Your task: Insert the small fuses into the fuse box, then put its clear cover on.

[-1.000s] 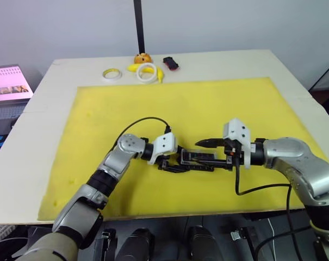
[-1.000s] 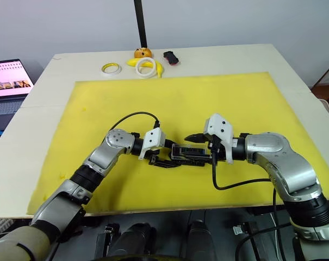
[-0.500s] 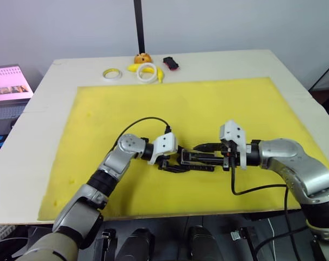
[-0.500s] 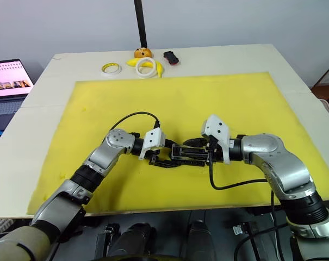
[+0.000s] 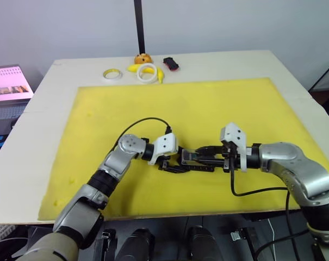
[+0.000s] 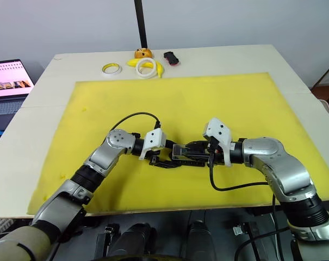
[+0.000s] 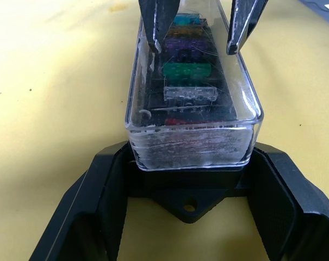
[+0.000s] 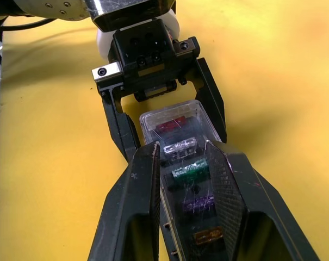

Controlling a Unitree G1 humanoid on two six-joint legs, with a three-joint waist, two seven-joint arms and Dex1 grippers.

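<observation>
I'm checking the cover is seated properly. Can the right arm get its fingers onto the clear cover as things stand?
Probably yes: the right gripper already has its fingertips over the top of the clear cover on the fuse box, with the left gripper bracketing only the far end.

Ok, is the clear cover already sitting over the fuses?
Yes, in the left wrist view the clear cover sits over the fuse box with the small fuses showing through it.
</observation>
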